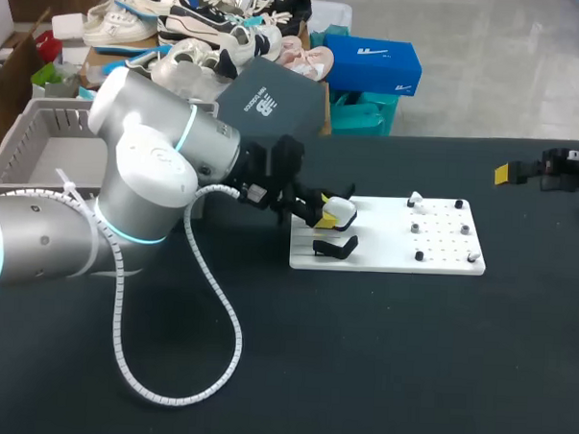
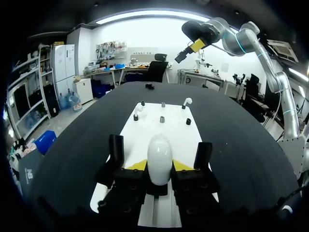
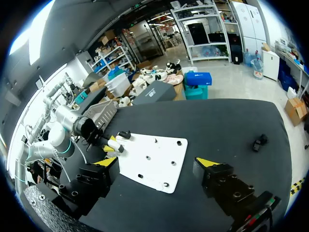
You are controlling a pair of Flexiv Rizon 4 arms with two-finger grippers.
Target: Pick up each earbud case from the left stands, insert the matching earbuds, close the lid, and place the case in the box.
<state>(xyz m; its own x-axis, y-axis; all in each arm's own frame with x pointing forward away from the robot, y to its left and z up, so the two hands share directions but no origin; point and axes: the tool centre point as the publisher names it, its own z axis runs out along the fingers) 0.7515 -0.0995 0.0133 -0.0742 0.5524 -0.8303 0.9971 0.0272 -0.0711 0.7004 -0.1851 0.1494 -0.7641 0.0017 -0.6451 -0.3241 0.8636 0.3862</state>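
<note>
Left gripper (image 2: 159,166) has its fingers clamped on both sides of the smooth white egg-shaped earbud case (image 2: 159,153). The case sits dead centre between them, over the flat white stand board (image 2: 166,129), long axis pointing straight ahead. Right gripper (image 3: 157,163) hangs wide open, well apart over the black desk (image 1: 360,355).

Silver left arm (image 1: 147,172), glowing blue joint rings (white ribbed cable (image 1: 229,320) trailing), wrist (image 1: 275,164) seemingly black
</note>
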